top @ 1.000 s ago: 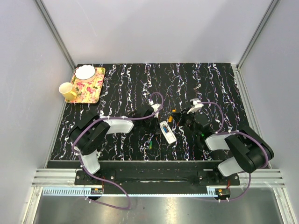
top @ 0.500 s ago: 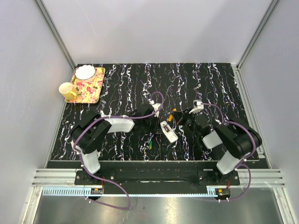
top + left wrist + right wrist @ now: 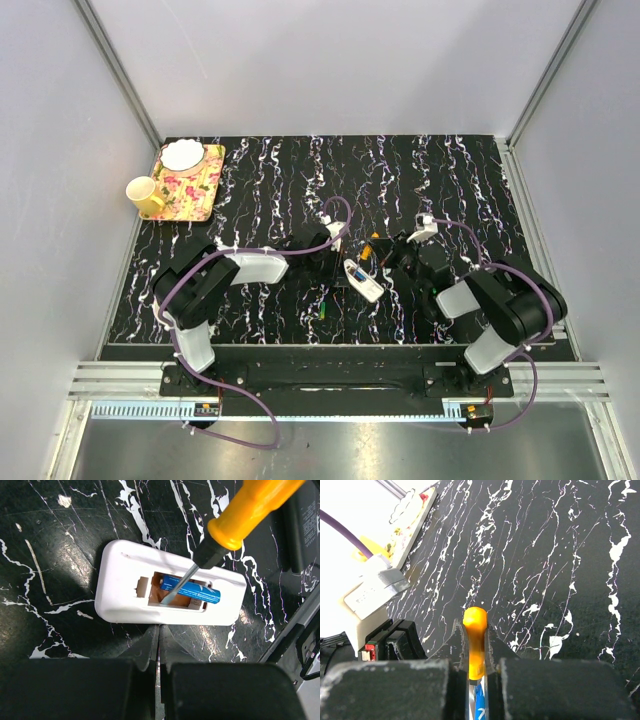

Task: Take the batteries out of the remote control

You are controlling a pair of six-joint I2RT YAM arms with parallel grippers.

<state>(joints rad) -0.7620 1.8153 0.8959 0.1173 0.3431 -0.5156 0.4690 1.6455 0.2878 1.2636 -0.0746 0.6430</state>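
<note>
The remote [image 3: 125, 587] is seen back-up on the black marbled table [image 3: 480, 180], cover off and compartment exposed. One blue battery [image 3: 197, 591] is lodged inside, laid lengthwise in the bay.

The screwdriver [image 3: 247, 507] is clamped by its orange handle in the right gripper [image 3: 475, 630], the jaws closed tight on it. Its steel shaft is angled down into the compartment and crosses the battery's left end, with the tip set in just beside the battery.

The left gripper [image 3: 158, 631] is drawn closed to a thin slit, its tips set against the remote's near long edge. Whether anything is pinched cannot be told.

From above, both grippers are seen close together at mid-table, the remote between them. A green battery [image 3: 324, 309] is spotted loose on the table, near the remote but apart from it.

Far left, a flowered tray [image 3: 195, 190] is seen carrying a white bowl [image 3: 181, 154], with a yellow mug [image 3: 146, 194] just beside it.
</note>
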